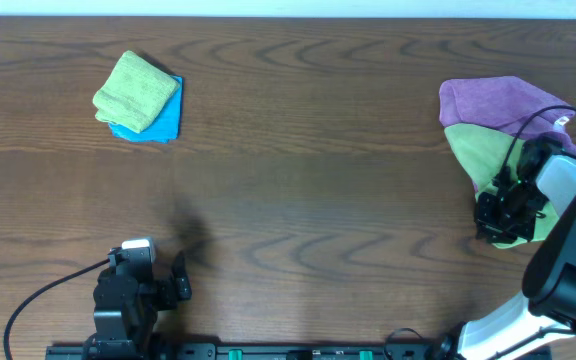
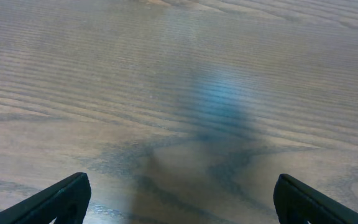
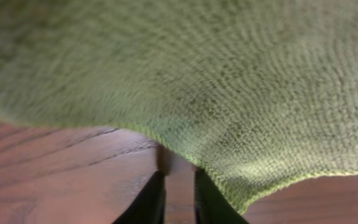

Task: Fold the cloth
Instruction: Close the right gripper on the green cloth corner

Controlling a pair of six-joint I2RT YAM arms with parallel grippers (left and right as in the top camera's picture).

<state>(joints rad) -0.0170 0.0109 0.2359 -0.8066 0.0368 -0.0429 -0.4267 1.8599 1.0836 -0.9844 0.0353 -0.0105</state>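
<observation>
Two cloths overlap at three o'clock on the wooden table point(image 1: 318, 190): the purple cloth point(image 1: 493, 100), then the lime-green cloth point(image 1: 473, 150) across its near edge. The right gripper point(image 3: 179, 180), jaws nearly together, meets the green hem, grip impossible to tell; the left gripper point(image 2: 182, 196), seven o'clock, gapes wide.

The overhead camera hangs up high and looks straight down on the whole table point(image 1: 298, 180), with both arms at the near edge. The left wrist camera sits low and looks forward over bare wood. The left gripper point(image 2: 179, 202) shows only as two fingers point(image 2: 64, 199) in the bottom corners. The right wrist camera is very close to the green cloth point(image 3: 229, 74), which nearly fills its view. The overhead camera sees that same cloth at the table's right side.
</observation>
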